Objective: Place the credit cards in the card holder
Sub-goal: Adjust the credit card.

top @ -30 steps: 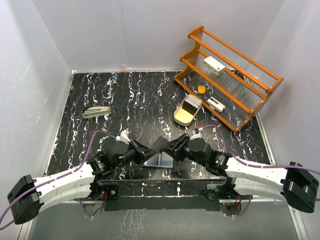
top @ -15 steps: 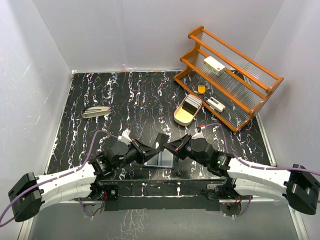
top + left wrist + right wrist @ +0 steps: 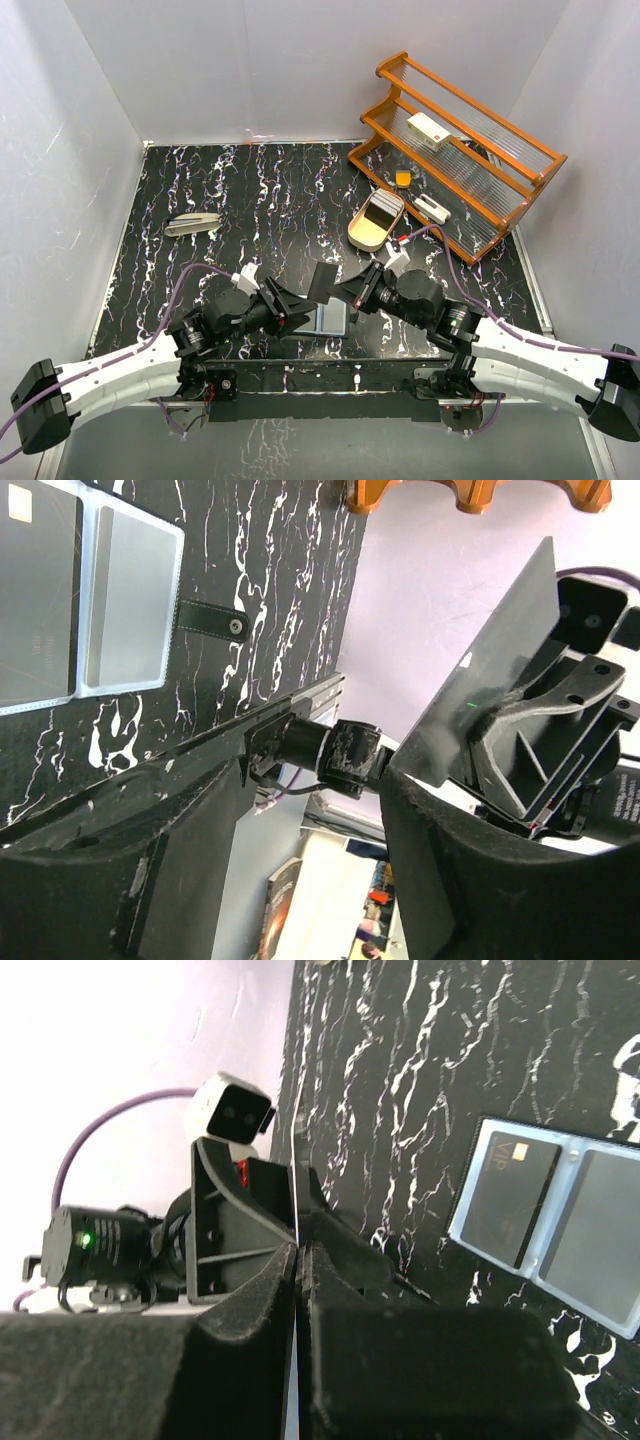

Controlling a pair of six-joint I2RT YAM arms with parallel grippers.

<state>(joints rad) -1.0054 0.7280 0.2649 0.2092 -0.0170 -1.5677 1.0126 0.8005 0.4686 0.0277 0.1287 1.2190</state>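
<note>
I found insertion in hand: the right gripper (image 3: 347, 291) clamped a credit card (image 3: 322, 283) edgewise near the open card holder (image 3: 325, 320) at the near edge of the table (image 3: 250, 200), the left gripper (image 3: 284, 300) half-open and empty; next, I judged, edge-to-pocket alignment.

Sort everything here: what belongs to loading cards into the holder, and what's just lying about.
Job: card holder; pocketed card; pinched card in right gripper.
Lying about: wooden rack; cream tray; white box; grey stapler-like item.
</note>
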